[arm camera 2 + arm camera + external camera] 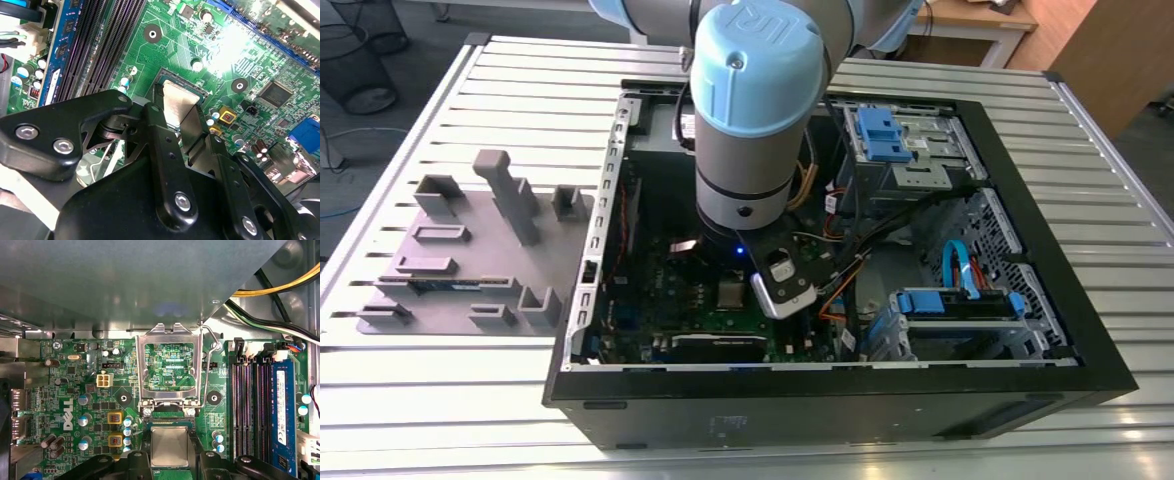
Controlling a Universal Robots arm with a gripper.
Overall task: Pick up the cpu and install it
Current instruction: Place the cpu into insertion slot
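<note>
- cpu (169,445) was pinched at its edges between gripper (170,457) fingers (160,145).
- It hung just over the motherboard (75,390) socket, with the socket frame (170,334) open.
- Arm (747,120) stood at the exterior view's centre.

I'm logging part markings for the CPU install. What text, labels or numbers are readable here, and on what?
Motherboard: a large white maker's logo; fine white labels too small to read.
Memory stick sticker: too small to read.
cpu top: no print visible.

Exterior view overlooks the whole case (854,405); both wrist views sit close above its motherboard (170,47) (220,415).
</note>
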